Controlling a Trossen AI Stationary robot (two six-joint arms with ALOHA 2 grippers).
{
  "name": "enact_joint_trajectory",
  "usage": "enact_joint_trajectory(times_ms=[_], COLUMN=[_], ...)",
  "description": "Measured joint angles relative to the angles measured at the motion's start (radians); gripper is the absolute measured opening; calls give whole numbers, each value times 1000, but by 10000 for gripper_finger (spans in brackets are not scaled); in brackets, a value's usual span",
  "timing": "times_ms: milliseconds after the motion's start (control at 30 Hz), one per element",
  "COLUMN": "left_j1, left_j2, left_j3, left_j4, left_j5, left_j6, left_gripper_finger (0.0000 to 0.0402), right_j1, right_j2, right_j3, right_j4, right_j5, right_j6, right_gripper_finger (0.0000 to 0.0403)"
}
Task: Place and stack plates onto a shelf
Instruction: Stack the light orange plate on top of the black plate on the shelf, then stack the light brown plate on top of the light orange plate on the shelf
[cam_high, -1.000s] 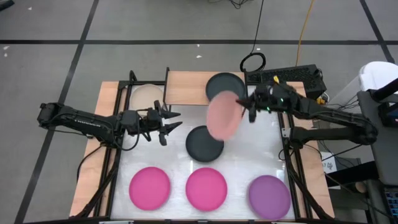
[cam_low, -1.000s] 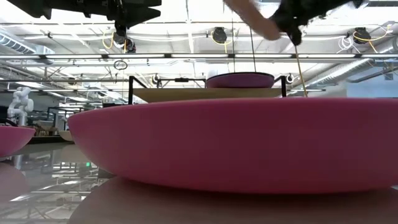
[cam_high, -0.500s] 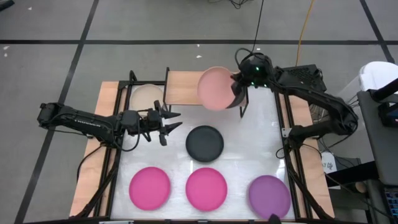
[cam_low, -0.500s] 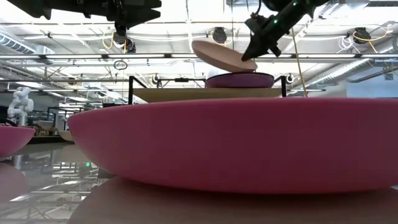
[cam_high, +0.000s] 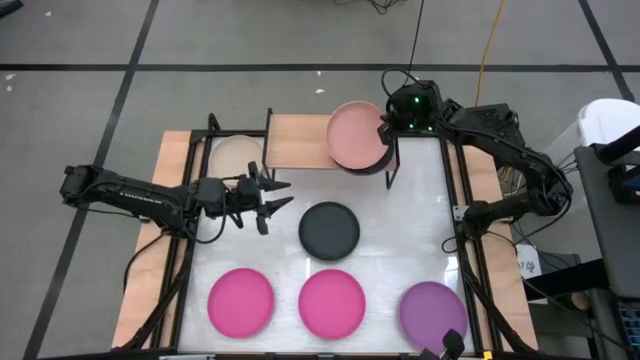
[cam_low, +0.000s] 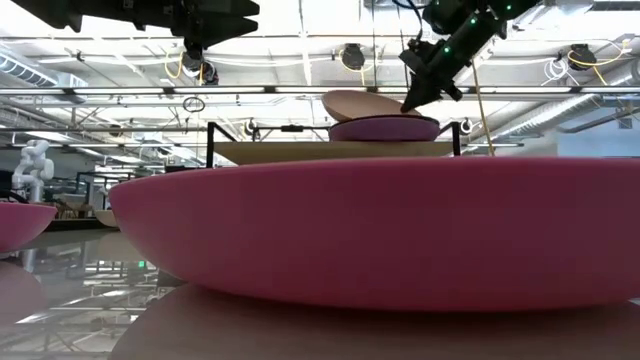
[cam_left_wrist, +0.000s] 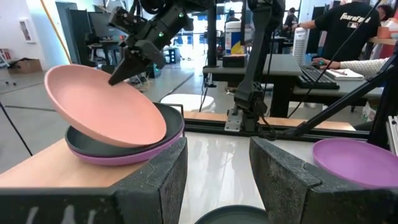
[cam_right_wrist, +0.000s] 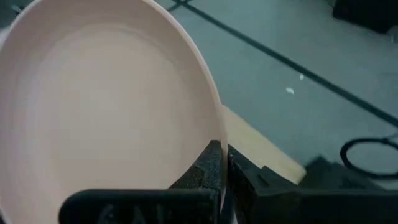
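Observation:
A salmon pink plate (cam_high: 357, 137) hangs tilted over the right end of the wooden shelf (cam_high: 298, 143), held there by my right gripper (cam_high: 385, 134), which is shut on it. In the left wrist view the salmon plate (cam_left_wrist: 102, 106) lies on a dark grey plate (cam_left_wrist: 168, 118) that sits on a purple one (cam_left_wrist: 134, 157). My left gripper (cam_high: 277, 195) waits open above the table's left part. A beige plate (cam_high: 233, 155) lies left of the shelf. My right gripper pinches the salmon plate's rim (cam_right_wrist: 214, 127) between its two fingers, one finger over the hollow side and one under. It comes from the table's right side, slanting down. The plate is tilted, and its lower edge (cam_left_wrist: 157, 132) rests on the dark grey plate.
On the white table lie another dark grey plate (cam_high: 329, 229), two hot pink plates (cam_high: 241, 301) (cam_high: 332, 303) and a purple plate (cam_high: 433, 313) along the near edge. The black table frame (cam_high: 463, 200) runs along both sides. People and desks show in the room beyond.
My right gripper has carried the salmon plate from above the table's middle toward the far edge and down onto the shelf's stack. The plate has turned from steeply tipped to less steeply tilted, and now one edge touches the stack.

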Motion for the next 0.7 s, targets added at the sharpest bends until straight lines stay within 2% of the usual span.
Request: enact_joint_trajectory(times_ms=[200,500,600,700], left_j1=[0,0,0,-1], left_j2=[0,0,0,0], left_j3=[0,0,0,0], left_j4=[0,0,-25,-106], left_j5=[0,0,-9,-113], left_j6=[0,-5,-9,-42], left_gripper_finger=[179,179,179,179], right_j1=[-5,10,26,65], right_j2=[0,-34,-94,-183], right_j3=[0,-1,-1,-1], right_j4=[-53,-19,5,27], right_j5=[1,-4,-69,-148], right_j6=[-61,-105,-129,-116], right_gripper_finger=[25,118,138,144])
